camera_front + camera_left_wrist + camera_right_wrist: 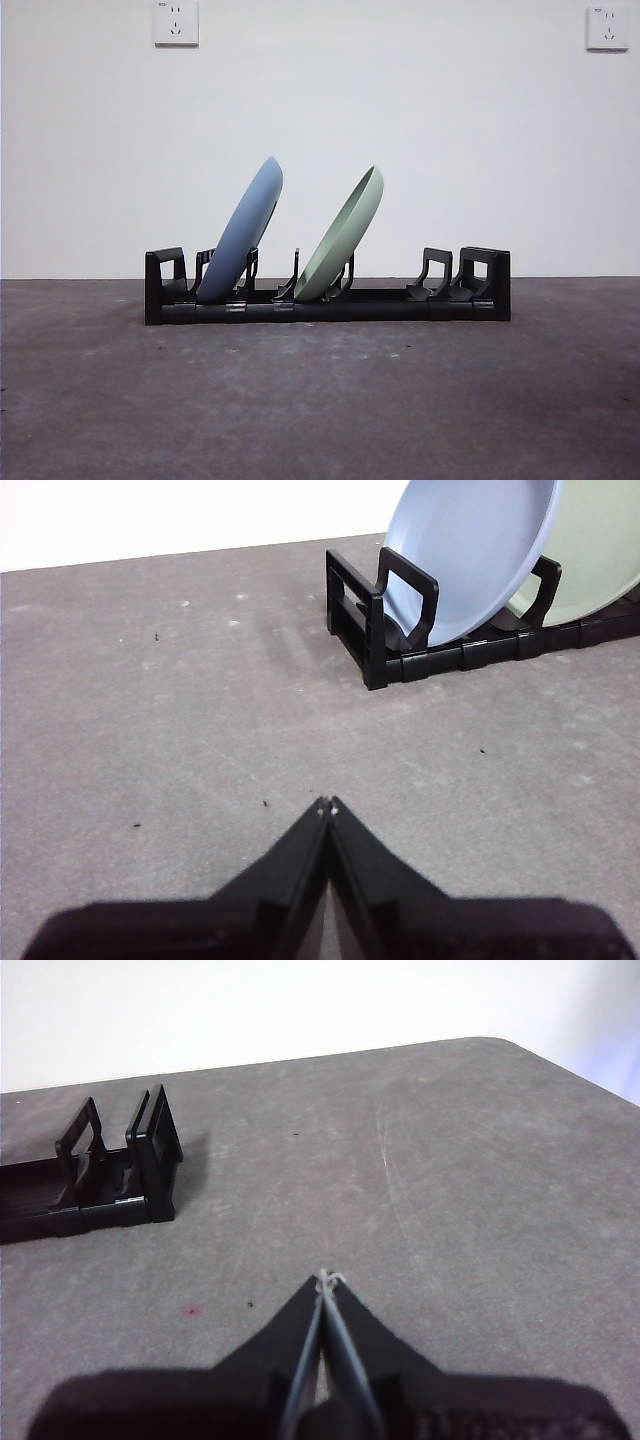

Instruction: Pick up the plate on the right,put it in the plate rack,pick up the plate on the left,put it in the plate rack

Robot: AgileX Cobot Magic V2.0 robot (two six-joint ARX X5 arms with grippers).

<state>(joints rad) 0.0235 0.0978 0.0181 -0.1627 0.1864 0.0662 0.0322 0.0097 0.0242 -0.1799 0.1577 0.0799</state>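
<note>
Now both plates lean in the plate rack (pixel 330 305), well apart from the closed left tool (pixel 327 804) and seemingly closed right tool (pixel 328 1278).

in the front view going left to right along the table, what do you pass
Left end block of the plate rack → blue plate leaning in its slot → green plate leaning the same way → empty dividers → right end block. Neither hand shows in this view.
</note>
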